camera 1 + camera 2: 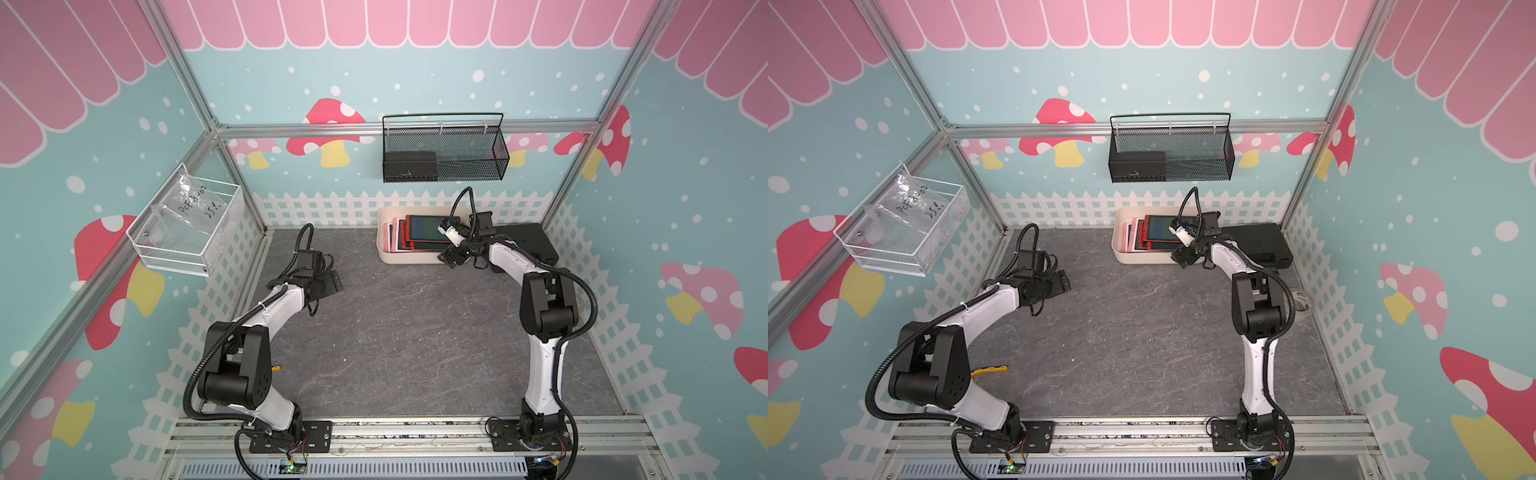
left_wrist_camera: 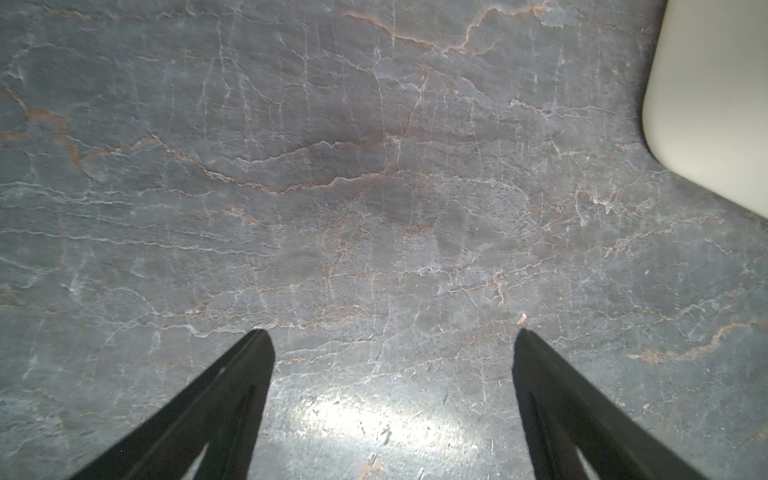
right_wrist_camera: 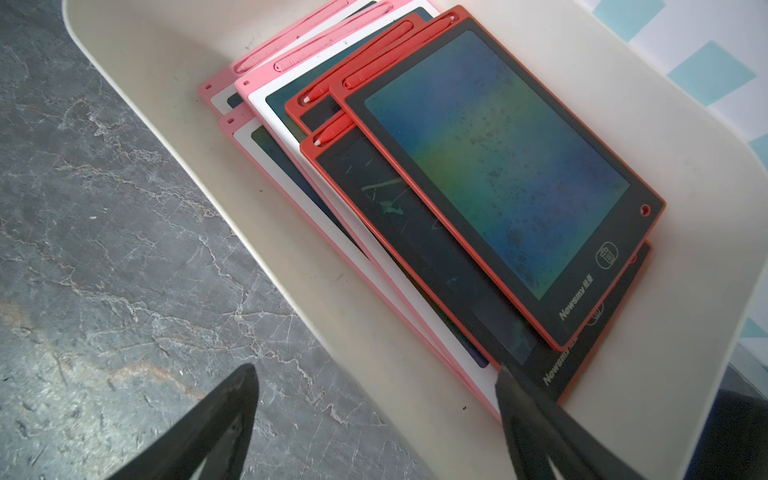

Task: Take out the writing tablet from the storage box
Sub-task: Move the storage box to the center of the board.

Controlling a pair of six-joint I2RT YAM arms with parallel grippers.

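The red-framed writing tablet (image 3: pixel 498 166) was seen lying flat on top of other tablets (image 3: pixel 291 104) inside the storage box (image 1: pixel 409 257). The right end effector (image 3: pixel 376 370) was held over the box's near wall, jaws wide apart and empty, with 1 finger over the stack's corner. The left end effector (image 2: pixel 391 332) was held well apart from the box over the surface (image 2: pixel 374 166), jaws likewise spread, nothing gripped.
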